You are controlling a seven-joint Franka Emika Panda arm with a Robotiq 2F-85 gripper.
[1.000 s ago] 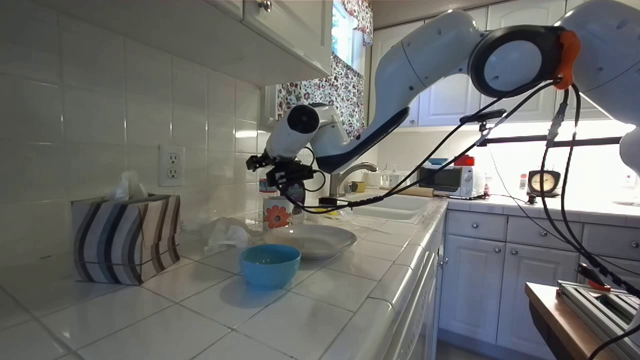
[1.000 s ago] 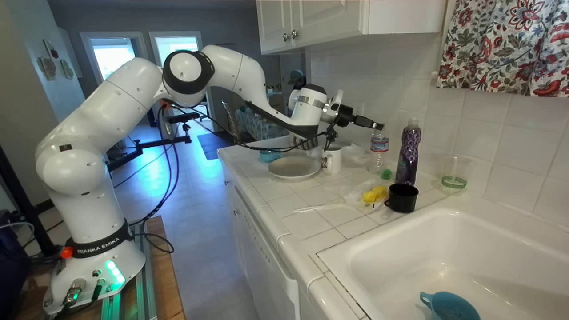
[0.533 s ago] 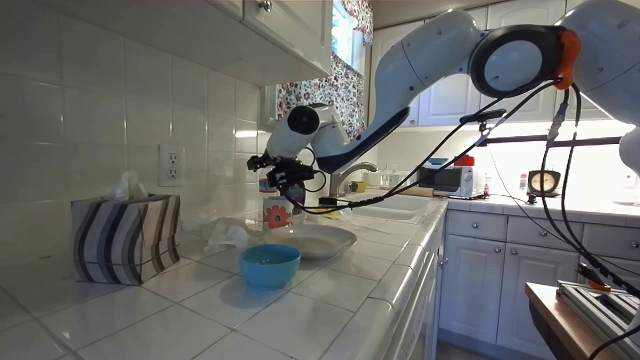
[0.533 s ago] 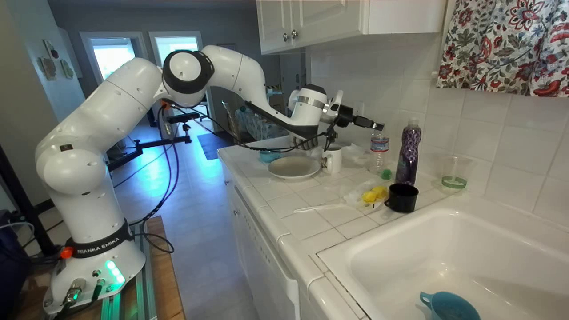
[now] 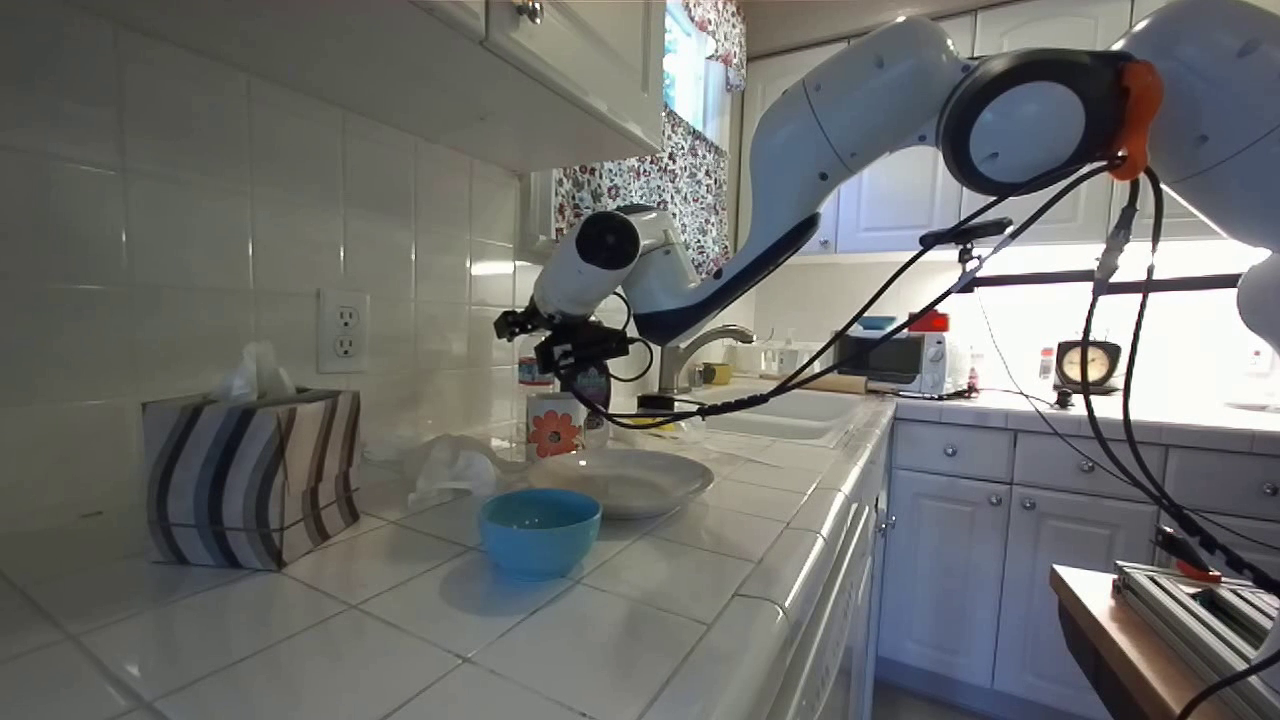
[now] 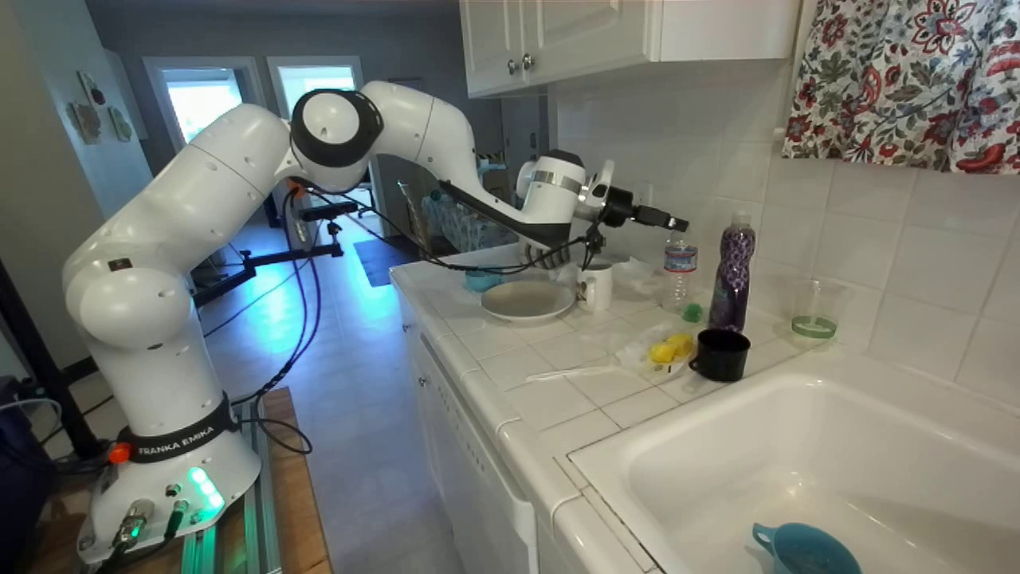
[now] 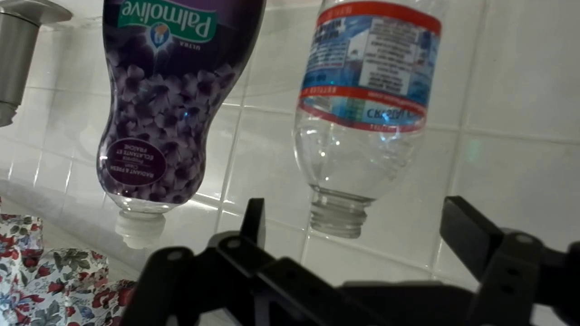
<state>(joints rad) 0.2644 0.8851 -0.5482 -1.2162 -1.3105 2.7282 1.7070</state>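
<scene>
Clear, capless, red-and-blue-labelled, here's one water bottle (image 7: 364,113) beside one purple Palmolive bottle (image 7: 158,115), the gripper (image 7: 352,215) gaping wide, holding nothing!

A white tiled wall (image 6: 677,143) rises behind the white counter (image 6: 562,405). A white cabinet (image 6: 590,33) hangs above, near a floral curtain (image 6: 896,88). The floor (image 6: 366,430) gleams bluish, and in an exterior view two openings (image 6: 202,100) in the grey far wall (image 6: 426,57) glow brightly.

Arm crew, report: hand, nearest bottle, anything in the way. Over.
Black two-fingered hand open, gripping nothing. Red-and-blue-labelled transparent plastic bottle upright, uncapped, showing between the jaws in wrist view. Purple plastic soap bottle alongside, possible obstruction.
</scene>
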